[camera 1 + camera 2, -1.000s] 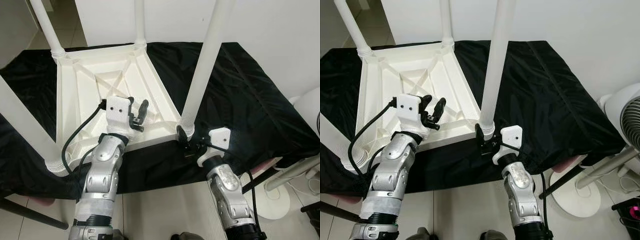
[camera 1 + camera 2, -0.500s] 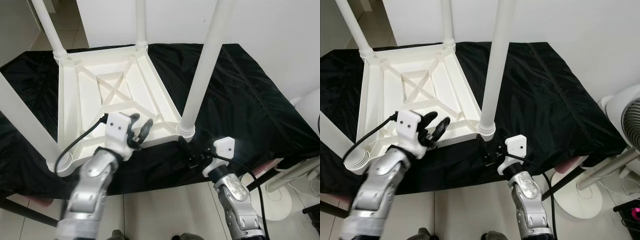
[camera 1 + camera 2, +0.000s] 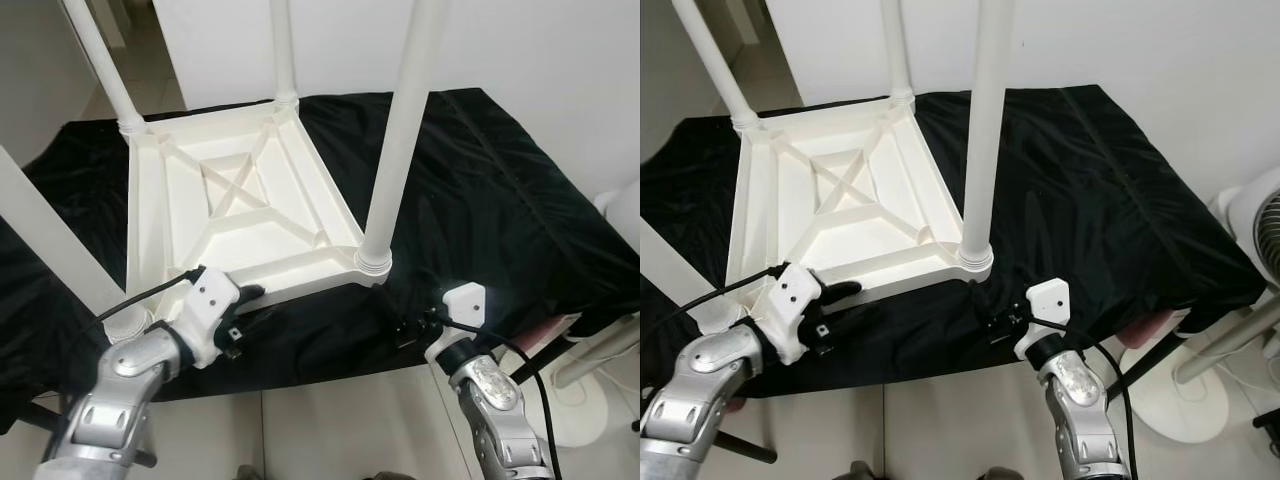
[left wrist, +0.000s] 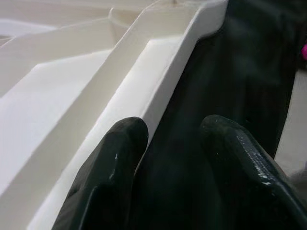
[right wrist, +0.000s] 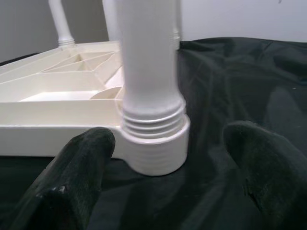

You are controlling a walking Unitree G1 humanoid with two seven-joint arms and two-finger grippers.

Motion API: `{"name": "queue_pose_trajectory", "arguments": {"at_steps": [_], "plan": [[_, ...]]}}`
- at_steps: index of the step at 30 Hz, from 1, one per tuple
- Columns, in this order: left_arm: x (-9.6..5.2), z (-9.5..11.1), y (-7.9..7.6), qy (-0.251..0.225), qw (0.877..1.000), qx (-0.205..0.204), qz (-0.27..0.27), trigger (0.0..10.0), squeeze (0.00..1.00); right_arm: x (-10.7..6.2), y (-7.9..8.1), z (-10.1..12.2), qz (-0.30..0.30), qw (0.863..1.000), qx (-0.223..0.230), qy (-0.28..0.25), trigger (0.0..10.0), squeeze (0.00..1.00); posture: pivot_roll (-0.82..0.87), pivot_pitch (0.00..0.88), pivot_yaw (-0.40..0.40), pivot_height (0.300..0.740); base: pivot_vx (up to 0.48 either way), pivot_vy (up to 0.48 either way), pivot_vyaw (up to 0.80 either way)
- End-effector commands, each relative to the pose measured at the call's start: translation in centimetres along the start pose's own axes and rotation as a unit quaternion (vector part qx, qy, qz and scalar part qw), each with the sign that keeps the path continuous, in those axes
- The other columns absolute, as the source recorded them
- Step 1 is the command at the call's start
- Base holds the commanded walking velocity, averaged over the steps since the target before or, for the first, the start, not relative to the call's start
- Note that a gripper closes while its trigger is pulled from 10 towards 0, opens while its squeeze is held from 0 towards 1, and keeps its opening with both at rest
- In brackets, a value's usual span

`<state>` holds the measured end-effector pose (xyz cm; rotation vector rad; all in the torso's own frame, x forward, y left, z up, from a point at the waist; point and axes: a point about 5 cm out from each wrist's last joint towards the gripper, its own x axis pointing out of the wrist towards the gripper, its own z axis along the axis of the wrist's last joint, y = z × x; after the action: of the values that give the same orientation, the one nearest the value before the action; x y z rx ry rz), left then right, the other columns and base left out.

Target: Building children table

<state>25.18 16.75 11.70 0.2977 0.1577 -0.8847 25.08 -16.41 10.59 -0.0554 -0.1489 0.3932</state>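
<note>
The white plastic children's table (image 3: 240, 215) lies upside down on a counter (image 3: 500, 200) draped in black cloth, its ribbed underside facing up with a diagonal cross brace in the middle. Four round white legs stand up from its corners: the leg (image 3: 400, 140) at the near right corner, toward 4 o'clock of the tabletop, rises straight out of a ringed socket (image 3: 373, 262), two more stand at the far corners toward 11 and 1 o'clock, and the fourth leans up at the near left, around 8 o'clock.

The left gripper (image 3: 243, 318) sits at the near edge of the tabletop, toward 7 o'clock. In the left wrist view its jaws are parted a little, one black finger (image 4: 108, 177) lying on the white rim and the other over the black cloth beside it, so they straddle the edge; a firm grip cannot be told.

The right gripper (image 3: 985, 315) hangs just in front of the near right socket, at about 5 o'clock of it. In the right wrist view its jaws are spread wide, a finger (image 5: 79, 172) on either side of the socket and leg base, apart from both, holding nothing.

A white standing fan (image 3: 1250, 250) is beside the counter at 3 o'clock, on the pale tiled floor (image 3: 340, 430).
</note>
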Motion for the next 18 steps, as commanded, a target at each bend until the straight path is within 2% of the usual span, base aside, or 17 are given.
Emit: {"name": "queue_pose_trajectory", "arguments": {"at_steps": [1, 3, 5, 14, 16, 18], "plan": [[-0.4, -0.5, -0.1, 0.019, 0.999, 0.012, -0.043, 10.0, 0.0, 0.3, -0.2, 0.0, -0.002, 1.0, -0.009, -0.004, 10.0, 0.0, -0.12, 0.0, 0.125, 0.74, 0.0, 0.0, 0.0], [-0.4, -0.5, -0.1, 0.019, 0.999, 0.012, -0.043, 10.0, 0.0, 0.3, -0.2, 0.0, -0.002, 1.0, -0.009, -0.004, 10.0, 0.0, -0.12, 0.0, 0.125, 0.74, 0.0, 0.0, 0.0], [-0.9, -1.2, 0.6, 0.042, 0.998, 0.012, -0.044, 10.0, 0.0, 0.7, -0.2, 0.0, -0.006, 1.0, -0.011, -0.008, 10.0, 0.0, -0.12, 0.0, 0.136, 0.74, 0.0, 0.0, 0.0], [-1.9, -2.4, 3.0, 0.081, 0.996, 0.024, -0.021, 10.0, 0.0, 0.9, 0.5, -0.4, 0.001, 1.0, -0.008, -0.005, 10.0, 0.0, -0.11, 0.0, 0.13, 0.74, 0.0, 0.0, 0.0], [-2.3, -2.8, 3.9, 0.096, 0.994, 0.042, -0.012, 10.0, 0.0, 0.8, 0.7, -0.5, 0.007, 1.0, -0.007, -0.004, 10.0, 0.0, -0.12, 0.0, 0.123, 0.74, 0.0, 0.0, 0.0], [-2.3, -2.8, 3.9, 0.096, 0.994, 0.042, -0.012, 10.0, 0.0, 0.8, 0.7, -0.5, 0.007, 1.0, -0.007, -0.004, 10.0, 0.0, -0.12, 0.0, 0.123, 0.74, 0.0, 0.0, 0.0]]}}
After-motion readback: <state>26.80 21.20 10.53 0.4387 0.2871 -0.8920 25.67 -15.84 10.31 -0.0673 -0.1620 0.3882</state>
